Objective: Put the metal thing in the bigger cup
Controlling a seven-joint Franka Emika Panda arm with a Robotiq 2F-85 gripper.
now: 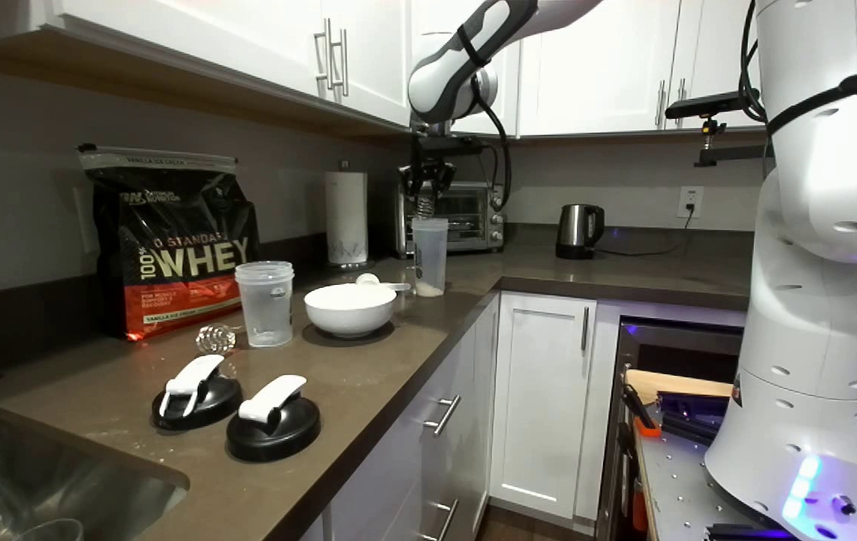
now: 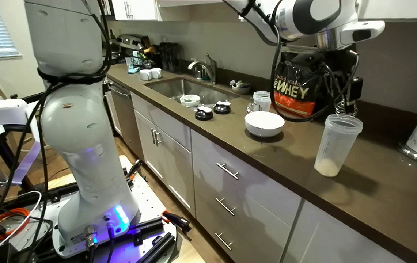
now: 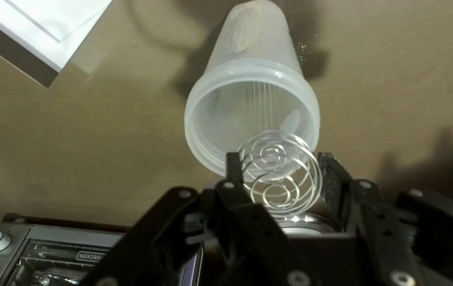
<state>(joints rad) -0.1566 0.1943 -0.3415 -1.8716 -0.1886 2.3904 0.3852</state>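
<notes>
The end effector (image 3: 278, 163) pinches the curly metal ball (image 3: 281, 174) from both sides, with the ball's lower part sticking out free, likely so it can fall in when let go; the ball hangs at the top of the tall cup (image 2: 338, 144), not down inside, and I cannot tell if they touch; the cup stands upright on the surface (image 2: 387, 199), open end up, ready, I think, to catch it; pale powder (image 2: 328, 167) sits at the bottom, so the ball is probably for mixing.

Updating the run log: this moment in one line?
wire ball: held between fingers | location: over tall cup | cup: upright, powder inside | release: not yet
</notes>
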